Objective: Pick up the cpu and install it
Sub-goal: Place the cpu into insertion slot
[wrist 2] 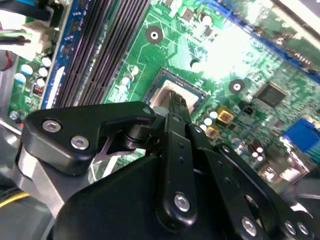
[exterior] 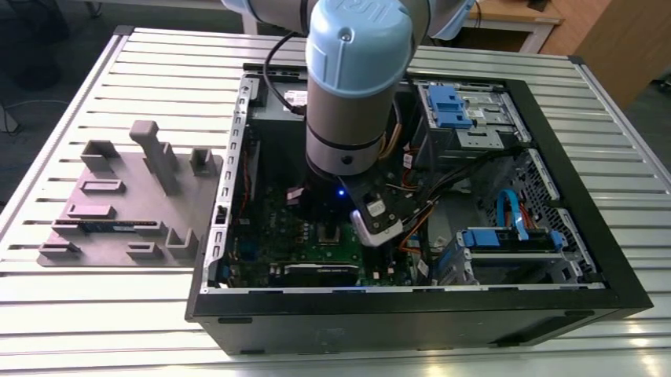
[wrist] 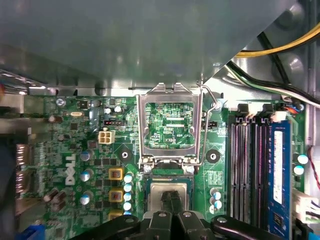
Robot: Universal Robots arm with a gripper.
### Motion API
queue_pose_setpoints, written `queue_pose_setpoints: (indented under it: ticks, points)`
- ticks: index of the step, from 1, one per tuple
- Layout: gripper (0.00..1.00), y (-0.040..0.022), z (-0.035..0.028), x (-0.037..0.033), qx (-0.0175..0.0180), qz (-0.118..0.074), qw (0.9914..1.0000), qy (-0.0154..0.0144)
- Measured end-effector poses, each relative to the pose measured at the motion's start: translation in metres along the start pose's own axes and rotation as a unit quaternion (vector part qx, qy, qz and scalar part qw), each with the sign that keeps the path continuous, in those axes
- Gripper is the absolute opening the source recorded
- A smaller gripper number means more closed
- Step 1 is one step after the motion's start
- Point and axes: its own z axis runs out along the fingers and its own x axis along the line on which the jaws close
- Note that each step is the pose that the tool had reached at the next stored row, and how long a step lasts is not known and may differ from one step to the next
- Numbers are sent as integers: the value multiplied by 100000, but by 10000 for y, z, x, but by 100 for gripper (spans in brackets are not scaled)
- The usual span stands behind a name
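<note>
"The tool [wrist: 170,196]?"
"Closed, its tips right at the cpu [wrist: 157,191], which lies flat in the socket [wrist: 170,175]."
"Beyond that?"
"The socket's lid [wrist: 169,91] stands open. The green board [wrist: 75,150] carries white lettering. The computer case [exterior: 419,318] lies on the slatted table [exterior: 105,322]."

An open black computer case [exterior: 419,318] lies on a slatted metal table [exterior: 105,330]. A grey moulded parts fixture [exterior: 126,208] sits just beside it on the exterior view's left. Inside the case are a green motherboard [wrist: 75,150] with black memory slots [wrist: 247,170], blue drive brackets [exterior: 449,106] and a yellow cable [wrist: 280,47].
</note>
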Motion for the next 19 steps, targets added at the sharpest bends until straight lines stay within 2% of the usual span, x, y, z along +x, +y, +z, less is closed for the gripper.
queue_pose_setpoints:
  ticks: [7, 10, 13, 19]
  points:
    - [11, 4, -167, 0, 1, 96, 100000, 2]
    - [11, 4, -168, -1, -13, 589, 99998, -19]
    - [11, 4, -168, -1, 7, 2736, 99963, -62]
    - [11, 4, -170, 0, 2, 2897, 99958, -71]
